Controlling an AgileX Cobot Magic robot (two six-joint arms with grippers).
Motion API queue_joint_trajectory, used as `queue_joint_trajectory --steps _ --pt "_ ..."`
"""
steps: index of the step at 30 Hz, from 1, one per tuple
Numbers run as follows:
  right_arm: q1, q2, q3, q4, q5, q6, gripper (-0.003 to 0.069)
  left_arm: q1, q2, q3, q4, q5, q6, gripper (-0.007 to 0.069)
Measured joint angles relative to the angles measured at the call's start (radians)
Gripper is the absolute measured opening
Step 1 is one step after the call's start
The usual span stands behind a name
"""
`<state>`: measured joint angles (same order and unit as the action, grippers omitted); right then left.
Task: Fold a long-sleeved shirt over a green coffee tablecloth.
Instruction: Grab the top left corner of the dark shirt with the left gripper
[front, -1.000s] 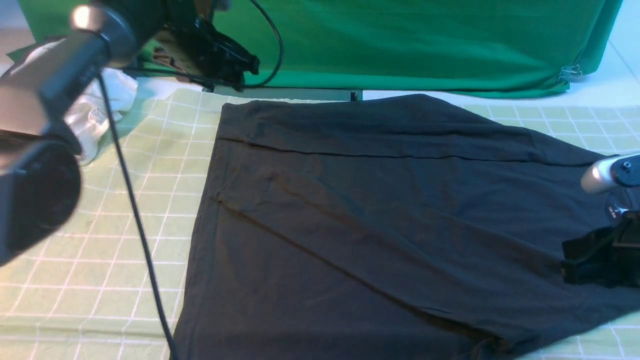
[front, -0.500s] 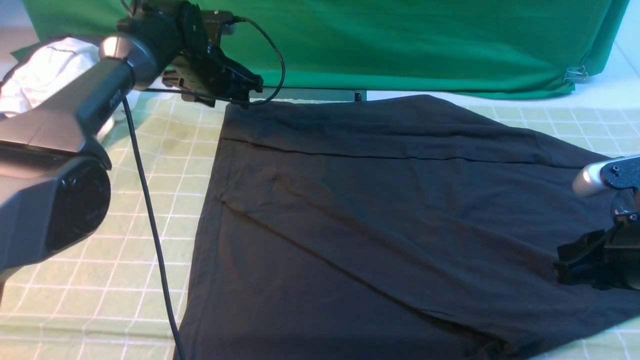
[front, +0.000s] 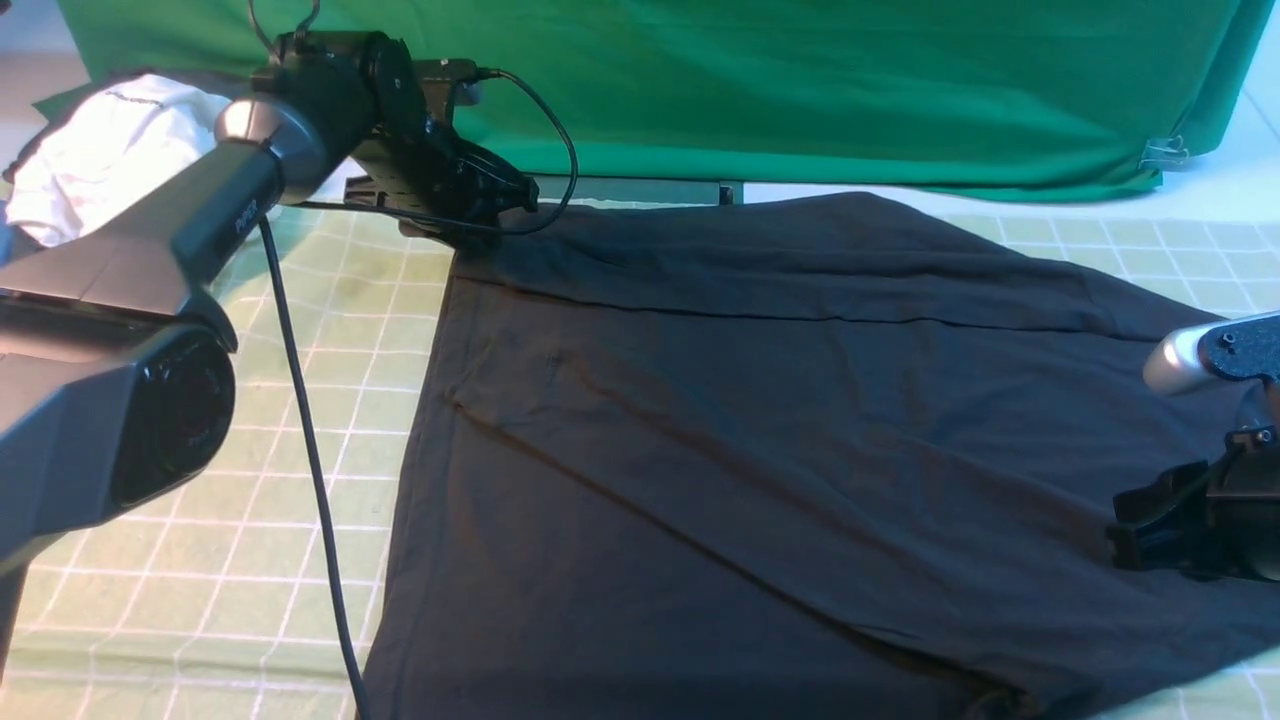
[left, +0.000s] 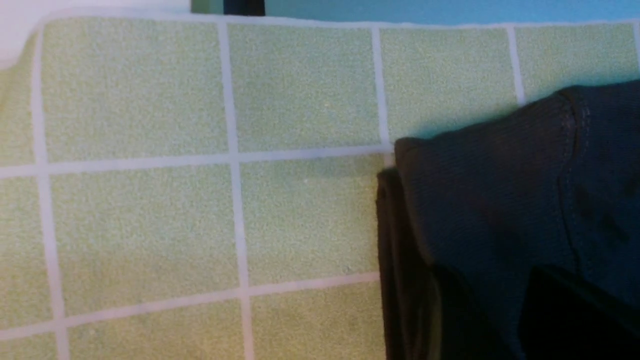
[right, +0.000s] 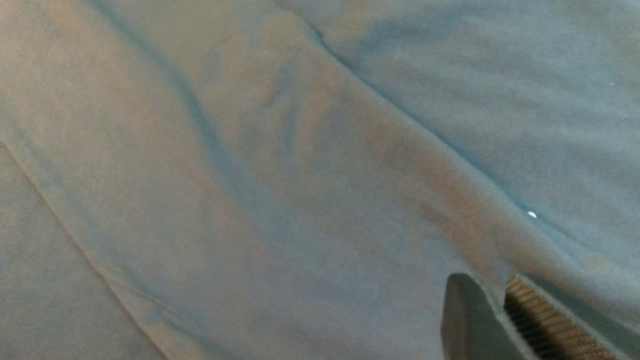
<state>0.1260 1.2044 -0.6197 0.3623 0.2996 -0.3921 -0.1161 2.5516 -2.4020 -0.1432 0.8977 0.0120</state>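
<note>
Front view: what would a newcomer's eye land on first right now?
The big black long-sleeved shirt, spread flat across the middle of the pale green coffee tablecloth with its white grid. Next, the left hand sits at the shirt's far left corner, and the right hand is low over its right side. A deep green backdrop hangs across the rear.

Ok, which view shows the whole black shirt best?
The front view: the shirt lies spread over the checked tablecloth, most of its outline visible, though its near and right edges run out of frame. The left wrist view shows only one stitched corner; the right wrist view only a creased patch up close.
</note>
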Motion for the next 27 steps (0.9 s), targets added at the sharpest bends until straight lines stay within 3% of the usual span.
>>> queue_joint_trajectory --steps 3,6,27 --pt "0.0 0.0 0.0 0.0 0.0 0.001 0.0148 0.0 0.0 0.0 -0.015 -0.001 0.001 0.0001" --pt "0.0 0.0 0.0 0.0 0.0 0.001 0.0148 0.0 -0.002 0.0 -0.055 0.0 0.02 -0.0033" --pt "0.0 0.0 0.0 -0.004 0.066 0.001 0.0148 -0.002 -0.101 -0.002 -0.148 0.116 0.066 -0.0038"
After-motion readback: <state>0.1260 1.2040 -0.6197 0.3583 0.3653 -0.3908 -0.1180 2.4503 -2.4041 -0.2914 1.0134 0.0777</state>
